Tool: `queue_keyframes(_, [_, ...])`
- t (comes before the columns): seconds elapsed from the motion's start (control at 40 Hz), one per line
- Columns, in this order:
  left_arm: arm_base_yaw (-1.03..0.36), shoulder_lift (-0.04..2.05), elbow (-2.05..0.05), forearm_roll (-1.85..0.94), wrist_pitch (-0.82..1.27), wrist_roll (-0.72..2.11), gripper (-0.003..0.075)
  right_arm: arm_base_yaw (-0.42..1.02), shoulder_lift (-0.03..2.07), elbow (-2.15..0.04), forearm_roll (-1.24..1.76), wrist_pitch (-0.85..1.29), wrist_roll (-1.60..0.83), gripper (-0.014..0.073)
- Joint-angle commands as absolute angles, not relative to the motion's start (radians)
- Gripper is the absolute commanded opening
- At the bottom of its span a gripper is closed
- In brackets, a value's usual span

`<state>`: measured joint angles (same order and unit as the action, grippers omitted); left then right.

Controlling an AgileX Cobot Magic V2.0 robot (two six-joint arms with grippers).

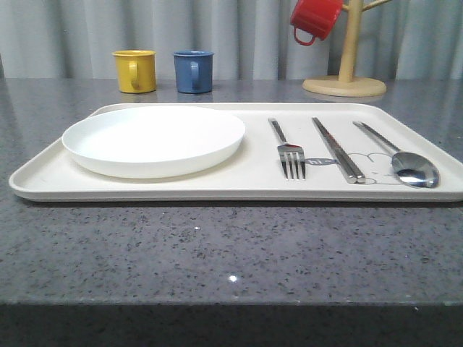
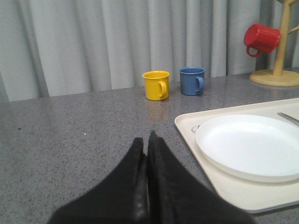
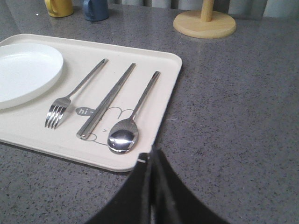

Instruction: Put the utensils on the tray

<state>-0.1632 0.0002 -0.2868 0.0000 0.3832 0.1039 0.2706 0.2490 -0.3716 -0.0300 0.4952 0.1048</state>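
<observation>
**Three utensils on the tray, my fingers clenched on nothing**

I count one tray, cream with a low rim, lying flat on the grey desk. On it sits one round white plate at the left end, and to its right three pieces of silver cutlery side by side: one fork nearest the plate, one pair of chopsticks in the middle, one spoon nearest the right end. None of the three touches another. The fork and spoon lie with their handles pointing toward the curtain.

Beyond the tray I count three mugs: one yellow mug and one blue mug standing near each other on the desk, and one red mug hanging on one wooden mug tree.

My left fingers are pressed together, holding nothing, above bare desk just beside the tray's left end. My right fingers are likewise clenched and empty, at the tray's near right corner, close to the spoon bowl.

The chopsticks and spoon cover part of the grey drawing printed on the tray; I can read a "hi" bubble and see much of the outline. The front view cuts off the red mug's top and the tree's upper branches.
</observation>
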Motion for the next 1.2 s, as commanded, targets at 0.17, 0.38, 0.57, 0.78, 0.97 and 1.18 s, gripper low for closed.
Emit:
queue_keyframes(0.17, [-0.081, -0.028, -0.074, -0.03, 0.118, 0.095, -0.0018, 0.268, 0.259, -0.397, -0.043, 0.422, 0.097, -0.0069])
queue_keyframes(0.38, [-0.066, -0.028, 0.006, -0.032, 0.109, 0.095, -0.0018, 0.268, 0.259, -0.397, -0.043, 0.422, 0.097, -0.0069])
queue_keyframes(0.57, [-0.066, -0.028, 0.006, -0.032, 0.111, 0.095, -0.0018, 0.268, 0.259, -0.397, -0.043, 0.422, 0.097, -0.0069])
queue_keyframes(0.78, [-0.066, -0.028, 0.006, -0.032, 0.111, 0.095, -0.0018, 0.268, 0.259, -0.397, -0.043, 0.422, 0.097, -0.0069])
queue_keyframes(0.97, [-0.066, -0.028, 0.006, -0.032, 0.111, 0.095, -0.0018, 0.268, 0.259, -0.397, -0.043, 0.422, 0.097, -0.0069])
queue_keyframes(1.18, [-0.066, -0.028, 0.006, -0.032, 0.111, 0.095, -0.0018, 0.268, 0.259, -0.397, -0.043, 0.422, 0.097, -0.0069])
